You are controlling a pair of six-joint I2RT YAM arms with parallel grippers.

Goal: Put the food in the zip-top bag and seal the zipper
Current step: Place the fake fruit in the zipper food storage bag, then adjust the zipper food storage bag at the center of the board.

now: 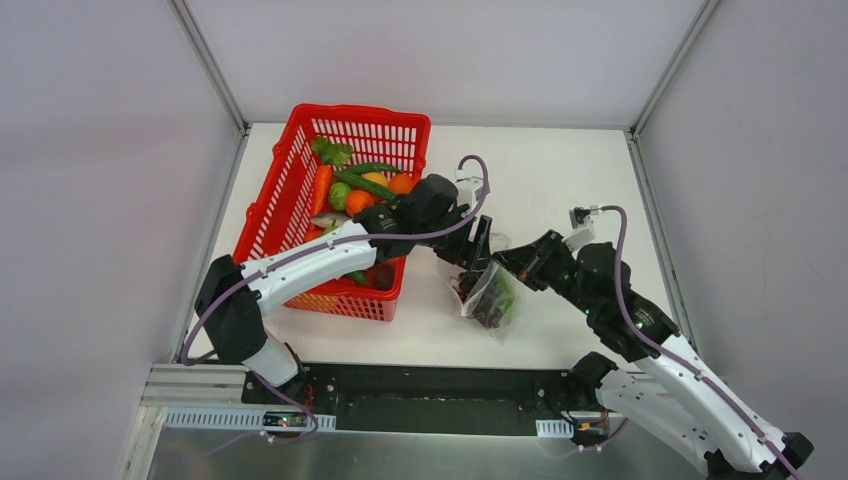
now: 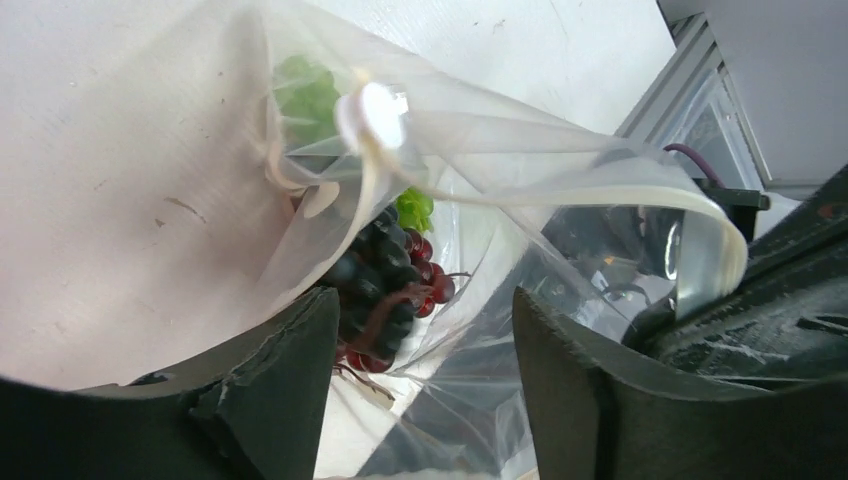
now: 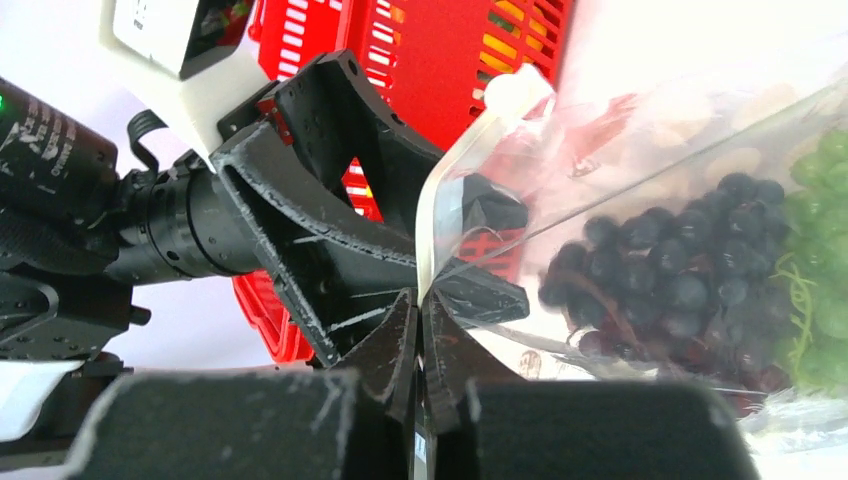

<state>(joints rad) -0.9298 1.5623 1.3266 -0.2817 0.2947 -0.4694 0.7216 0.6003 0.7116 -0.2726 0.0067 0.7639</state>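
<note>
The clear zip-top bag (image 1: pixel 497 318) hangs just right of the basket, its mouth held up. Inside lie dark purple grapes (image 1: pixel 488 300) and green pieces (image 1: pixel 506 295). My right gripper (image 1: pixel 508 262) is shut on the bag's mouth edge; in the right wrist view its fingertips (image 3: pixel 421 300) pinch the zipper strip (image 3: pixel 432 215). My left gripper (image 1: pixel 478 258) is open at the bag's mouth. In the left wrist view its jaws (image 2: pixel 425 310) stand apart over the bag film (image 2: pixel 520 130), with the grapes (image 2: pixel 385 275), green pieces (image 2: pixel 305 95) and the zipper strip (image 2: pixel 560 195) beyond.
A red mesh basket (image 1: pixel 300 150) stands at the left, holding orange, green and other toy food (image 1: pixel 360 190). My left arm reaches across its near half. The basket also shows behind the left gripper in the right wrist view (image 3: pixel 440 60). Grey walls enclose the white table (image 1: pixel 560 170).
</note>
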